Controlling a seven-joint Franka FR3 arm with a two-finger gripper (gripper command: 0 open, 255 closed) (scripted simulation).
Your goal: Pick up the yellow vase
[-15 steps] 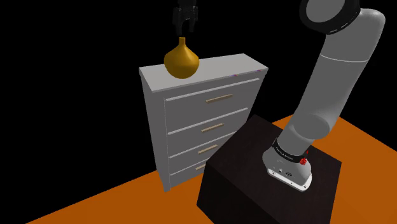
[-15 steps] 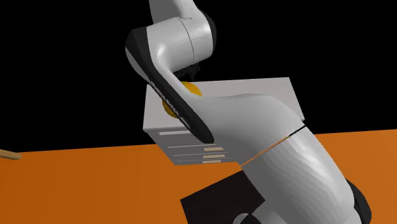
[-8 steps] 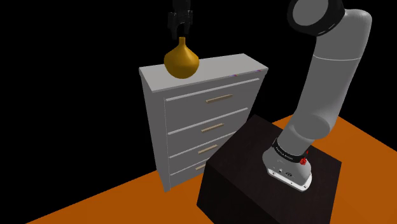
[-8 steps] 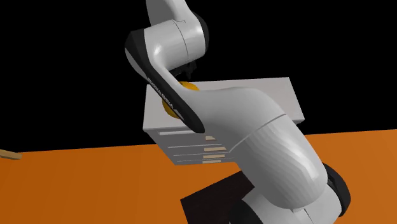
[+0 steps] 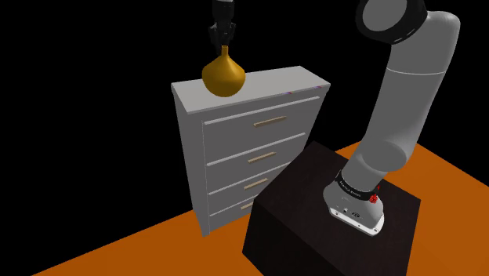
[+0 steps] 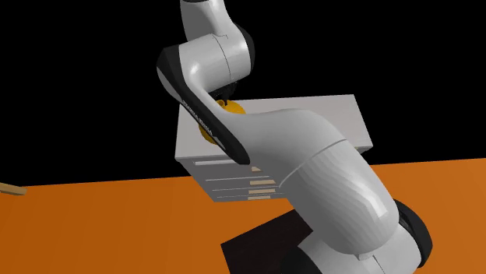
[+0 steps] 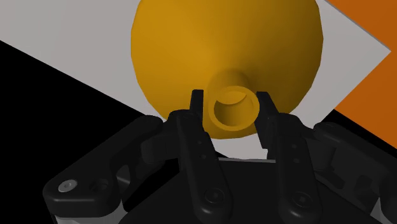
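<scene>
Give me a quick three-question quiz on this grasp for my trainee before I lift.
1. True or false: the yellow vase stands on top of the grey dresser.
2. Which part of the vase do the fingers of the gripper clasp? A) neck B) belly C) base
3. How many drawer handles can you count on the dresser front in the shoulder view?
Key: 1 true; 2 A; 3 four.
</scene>
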